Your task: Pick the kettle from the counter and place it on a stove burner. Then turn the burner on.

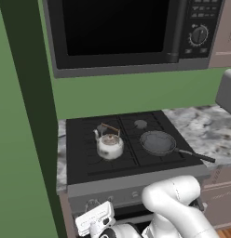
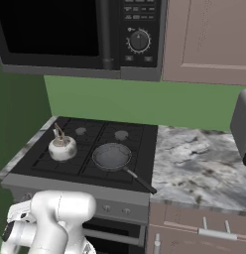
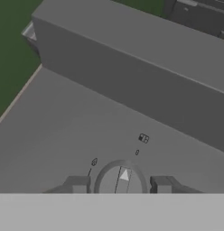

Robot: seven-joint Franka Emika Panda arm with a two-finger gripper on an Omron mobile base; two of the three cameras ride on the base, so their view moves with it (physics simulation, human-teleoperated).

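Note:
The white-silver kettle (image 1: 110, 145) (image 2: 62, 147) stands upright on the front left grate of the black stove (image 1: 80, 158), and the stove burner cap beneath it is hidden. The marbled counter (image 1: 206, 130) (image 2: 194, 158) lies to the stove's right. My gripper (image 3: 119, 185) is down at the stove's grey front panel. Its two fingertips (image 3: 77, 184) flank a round knob (image 3: 120, 178) closely, open around it. The knob's white pointer aims away from the hand, slightly tilted.
A dark frying pan (image 1: 158, 142) (image 2: 112, 156) sits on the front right grate, its handle reaching over the counter edge. A microwave (image 1: 126, 32) hangs above the stove. A grey toaster (image 2: 241, 126) stands at the far right. A green wall borders the left.

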